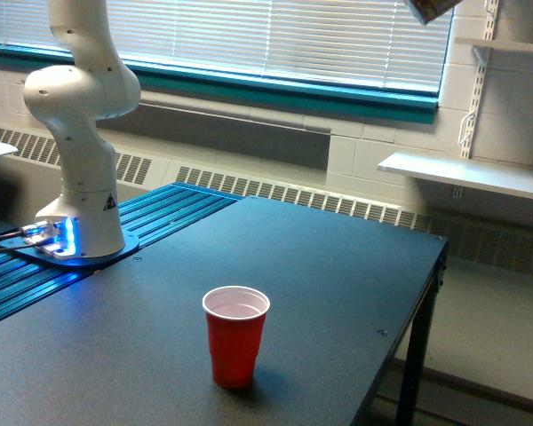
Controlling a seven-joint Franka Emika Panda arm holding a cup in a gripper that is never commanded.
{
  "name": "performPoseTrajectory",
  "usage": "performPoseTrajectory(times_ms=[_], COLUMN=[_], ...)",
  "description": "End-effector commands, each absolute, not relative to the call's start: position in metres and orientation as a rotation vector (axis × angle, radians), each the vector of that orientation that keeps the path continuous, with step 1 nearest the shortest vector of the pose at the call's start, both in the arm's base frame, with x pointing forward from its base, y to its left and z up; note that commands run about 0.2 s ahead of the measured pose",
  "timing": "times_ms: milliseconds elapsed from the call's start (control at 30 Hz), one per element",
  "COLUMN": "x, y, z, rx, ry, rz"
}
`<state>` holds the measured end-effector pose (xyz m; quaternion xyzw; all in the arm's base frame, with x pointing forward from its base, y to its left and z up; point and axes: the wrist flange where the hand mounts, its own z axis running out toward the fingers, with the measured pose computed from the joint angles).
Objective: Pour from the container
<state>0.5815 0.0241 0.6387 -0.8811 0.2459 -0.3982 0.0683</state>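
Only a small corner of the container [432,9] shows, poking in at the top edge toward the exterior view's right, high above the table; it looks clear with brown bits inside and hangs tilted. The gripper is out of frame above it, so its hold is hidden. A red cup [236,335] with a white inside stands upright and empty-looking on the dark table [329,266], near the front, well below the container and to its left in the exterior view.
The white arm's base and lower links [78,142] stand at the exterior view's left on a blue ribbed strip [164,209]. The table's edge [431,293] drops off at the right. A wall shelf [466,173] and window blinds lie behind.
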Motion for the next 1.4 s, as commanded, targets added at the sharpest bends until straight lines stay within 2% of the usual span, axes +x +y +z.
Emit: performPoseTrajectory(times_ms=[33, 600, 1400], x=[0.569, 0.535, 0.45], y=[-0.006, -0.083, -0.158], z=[0.635, 0.576, 0.478], rx=[-2.667, -2.737, -2.842], ry=[0.756, 0.952, 1.127], rz=[-1.24, -1.224, -1.055])
